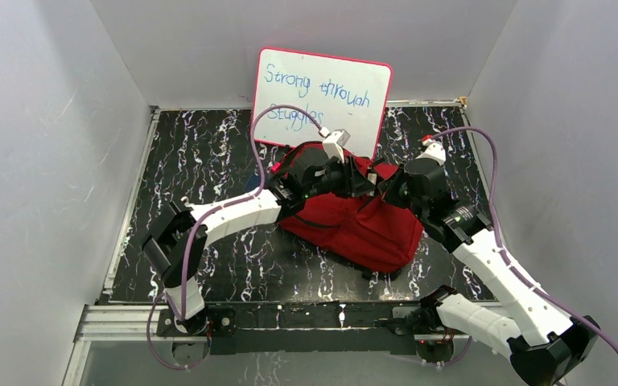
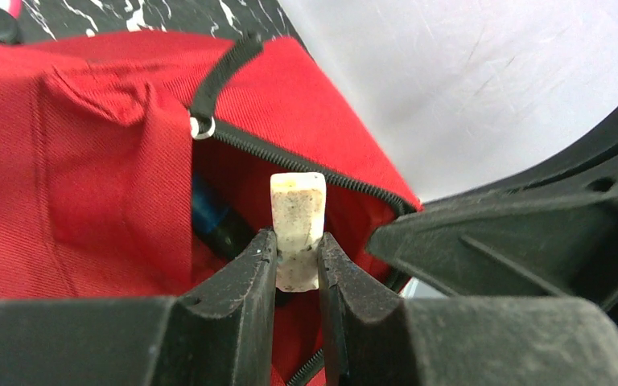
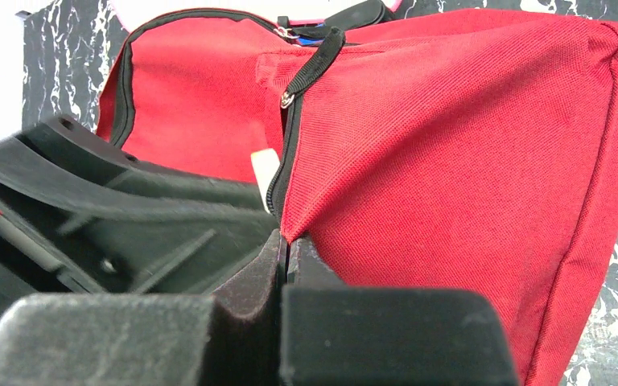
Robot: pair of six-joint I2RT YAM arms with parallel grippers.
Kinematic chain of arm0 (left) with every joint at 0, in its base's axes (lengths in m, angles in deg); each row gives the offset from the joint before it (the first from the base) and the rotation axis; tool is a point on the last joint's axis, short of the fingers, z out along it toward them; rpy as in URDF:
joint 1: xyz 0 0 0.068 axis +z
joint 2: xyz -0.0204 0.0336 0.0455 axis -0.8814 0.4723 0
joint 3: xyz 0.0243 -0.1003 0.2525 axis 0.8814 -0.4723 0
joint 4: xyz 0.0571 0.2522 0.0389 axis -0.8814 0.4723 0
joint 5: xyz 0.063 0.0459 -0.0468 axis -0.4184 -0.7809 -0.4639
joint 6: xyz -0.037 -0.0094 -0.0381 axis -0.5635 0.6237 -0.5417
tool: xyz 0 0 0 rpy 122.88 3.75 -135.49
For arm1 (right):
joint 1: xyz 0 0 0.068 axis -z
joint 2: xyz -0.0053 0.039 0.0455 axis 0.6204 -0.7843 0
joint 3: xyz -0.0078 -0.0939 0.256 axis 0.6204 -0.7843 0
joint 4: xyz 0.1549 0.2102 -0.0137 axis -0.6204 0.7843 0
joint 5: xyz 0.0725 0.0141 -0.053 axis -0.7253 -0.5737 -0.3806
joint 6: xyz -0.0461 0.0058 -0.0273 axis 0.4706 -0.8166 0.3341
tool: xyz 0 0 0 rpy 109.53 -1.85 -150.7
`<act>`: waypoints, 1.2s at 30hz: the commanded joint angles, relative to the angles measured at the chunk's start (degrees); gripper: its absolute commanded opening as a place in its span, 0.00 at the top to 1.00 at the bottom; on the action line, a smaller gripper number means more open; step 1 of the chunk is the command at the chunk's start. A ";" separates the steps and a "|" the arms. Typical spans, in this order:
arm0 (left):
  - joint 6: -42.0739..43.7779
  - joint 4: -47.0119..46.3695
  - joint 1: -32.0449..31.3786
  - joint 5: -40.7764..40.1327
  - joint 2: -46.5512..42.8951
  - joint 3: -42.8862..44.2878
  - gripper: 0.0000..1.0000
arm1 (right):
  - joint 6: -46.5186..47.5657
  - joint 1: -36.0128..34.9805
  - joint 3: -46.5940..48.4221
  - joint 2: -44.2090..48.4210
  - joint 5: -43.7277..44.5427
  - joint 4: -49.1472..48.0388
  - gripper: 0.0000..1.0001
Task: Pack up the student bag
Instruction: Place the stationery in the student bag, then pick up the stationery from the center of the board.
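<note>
A pink-edged whiteboard [image 1: 322, 88] stands at the back of the black marbled table [image 1: 201, 161] — blue handwriting on it. Pale walls [image 1: 40, 145] all round.

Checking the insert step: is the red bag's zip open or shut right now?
Open: student bag zipper gapes in the left wrist view, interior showing; left gripper holds a white block at the gap.

The student bag [image 1: 354, 229] is red all over, with a black zip [image 2: 290, 157]. A blue thing [image 2: 208, 211] peeks out inside. The table [image 1: 201, 161] is black with white squiggly streaks, like marble. The board [image 1: 322, 80] on the far side is white with a pink-red edge and blue writing. The left tool [image 2: 298, 269] is black, and its little block [image 2: 296, 211] is white with dirty brown specks. The cables [image 1: 492, 169] are purple.
</note>
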 commanded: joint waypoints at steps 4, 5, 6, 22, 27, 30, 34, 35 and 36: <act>-3.17 -2.95 -2.93 0.13 -1.04 -4.31 1.00 | -1.44 0.21 1.27 2.64 1.96 -3.26 1.00; -3.36 -3.21 -3.13 0.42 -0.64 -4.36 1.00 | -1.35 0.16 1.25 2.64 1.96 -3.26 1.00; -3.42 -3.33 -3.29 0.74 -0.12 -4.08 1.00 | -1.47 0.20 1.17 2.59 1.93 -3.25 1.00; 6.72 11.49 -2.54 -5.60 -6.41 1.26 0.36 | -1.48 0.21 0.04 3.35 3.30 -3.06 1.00; 12.22 18.83 0.51 -14.18 -16.66 -0.77 0.35 | -1.26 0.21 -0.45 3.03 3.08 -3.56 1.00; 14.72 25.20 4.75 -17.64 -22.40 -1.57 0.34 | -1.22 0.21 -0.31 2.60 3.14 -3.42 1.00; 16.24 34.61 15.09 -17.95 -25.43 -1.82 0.33 | -0.73 0.20 -0.10 1.80 3.08 -3.21 1.00; 17.11 36.84 16.95 -17.94 -24.84 -1.42 0.32 | -0.57 0.21 -0.12 1.74 2.92 -3.37 1.00; 18.00 38.97 18.46 -17.75 -23.73 -0.58 0.32 | -0.36 0.21 -0.19 1.69 2.72 -3.66 1.00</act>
